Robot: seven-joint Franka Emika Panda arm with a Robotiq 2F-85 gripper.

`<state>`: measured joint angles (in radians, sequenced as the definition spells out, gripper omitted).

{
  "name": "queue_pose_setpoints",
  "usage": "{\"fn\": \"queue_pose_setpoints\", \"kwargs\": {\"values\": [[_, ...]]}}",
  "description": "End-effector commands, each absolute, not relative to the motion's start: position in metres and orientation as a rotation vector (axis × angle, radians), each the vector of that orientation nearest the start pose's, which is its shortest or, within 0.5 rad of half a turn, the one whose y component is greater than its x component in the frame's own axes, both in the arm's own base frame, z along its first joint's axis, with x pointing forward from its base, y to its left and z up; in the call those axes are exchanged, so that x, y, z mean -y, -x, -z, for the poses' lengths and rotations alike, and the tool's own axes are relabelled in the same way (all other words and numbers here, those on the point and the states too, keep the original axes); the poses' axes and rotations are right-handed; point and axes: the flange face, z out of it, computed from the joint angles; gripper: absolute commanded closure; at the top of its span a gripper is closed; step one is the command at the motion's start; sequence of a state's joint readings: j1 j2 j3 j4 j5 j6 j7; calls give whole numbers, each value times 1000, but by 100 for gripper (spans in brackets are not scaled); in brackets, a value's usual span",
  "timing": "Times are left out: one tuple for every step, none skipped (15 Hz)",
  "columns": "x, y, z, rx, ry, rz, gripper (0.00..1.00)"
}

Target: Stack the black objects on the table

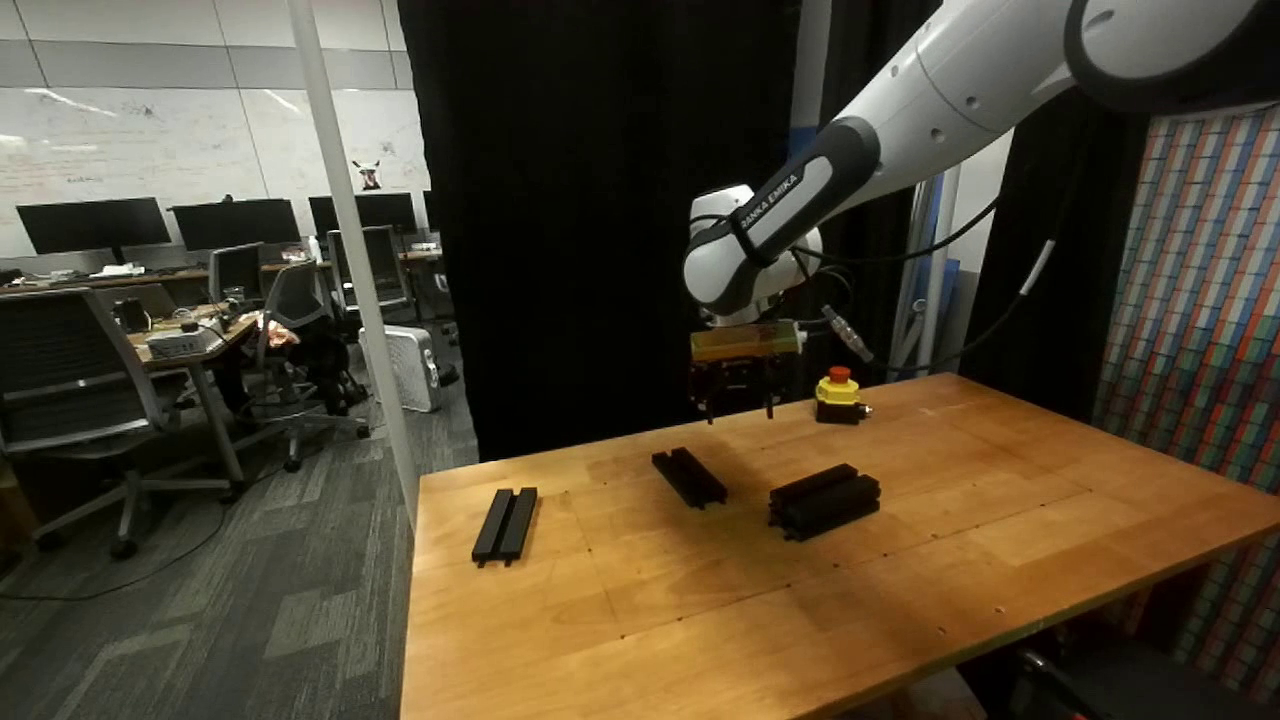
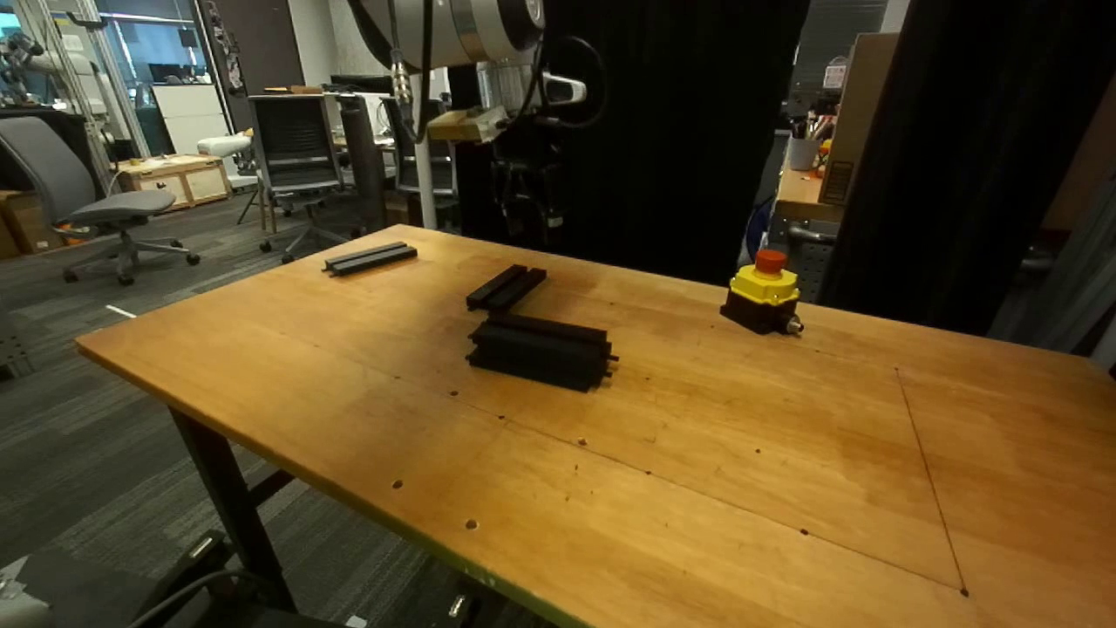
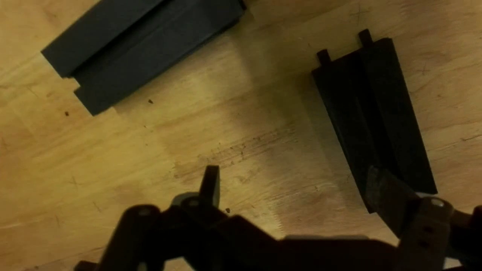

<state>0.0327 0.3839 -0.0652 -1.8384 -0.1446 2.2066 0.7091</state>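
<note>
On the wooden table (image 1: pixel 640 600) lie matte-black grooved bars in three places. A flat black object (image 1: pixel 505 525) lies near the table's left end in an exterior view. A middle black object (image 2: pixel 506 288) is also low, with short pegs at one end. Beside it rises a thicker black stack (image 2: pixel 540 349), layered one on another; how many pieces it holds I cannot tell. My gripper (image 1: pixel 740 410) hangs above the tabletop, open and holding nothing. In the wrist view, one fingertip (image 3: pixel 384 188) overlaps the middle object's end from above, while the stack (image 3: pixel 150 52) shows at upper left.
A yellow emergency-stop button with a red top (image 2: pixel 763 292) stands on the table near its back edge. Black curtains (image 1: pixel 600 200) hang behind the table. Farther off are office chairs and desks with monitors (image 1: pixel 95 225).
</note>
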Motion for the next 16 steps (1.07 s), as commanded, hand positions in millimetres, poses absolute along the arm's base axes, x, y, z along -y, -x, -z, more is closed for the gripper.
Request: {"fn": "queue_pose_setpoints", "kwargs": {"values": [[22, -665, -307, -727, 3193, 62, 0], [18, -669, -303, -637, 3212, 63, 0], [15, -672, -297, -550, 3226, 65, 0], [9, -675, -291, -462, 3235, 74, 0], [4, -677, -286, -376, 3241, 83, 0], [-3, -679, -279, -290, 3244, 95, 0], [-9, -681, -275, -206, 3244, 110, 0], [-14, -682, -271, -121, 3237, 127, 0], [-19, -683, -266, -39, 3225, 154, 0], [-23, -684, -261, 32, 3208, 185, 0], [-25, -685, -257, 96, 3181, 219, 0], [-27, -687, -253, 142, 3157, 238, 0], [-28, -688, -250, 169, 3136, 248, 0], [-28, -689, -247, 190, 3121, 249, 0], [-26, -689, -244, 200, 3111, 244, 0], [-25, -689, -243, 196, 3105, 237, 0]]}}
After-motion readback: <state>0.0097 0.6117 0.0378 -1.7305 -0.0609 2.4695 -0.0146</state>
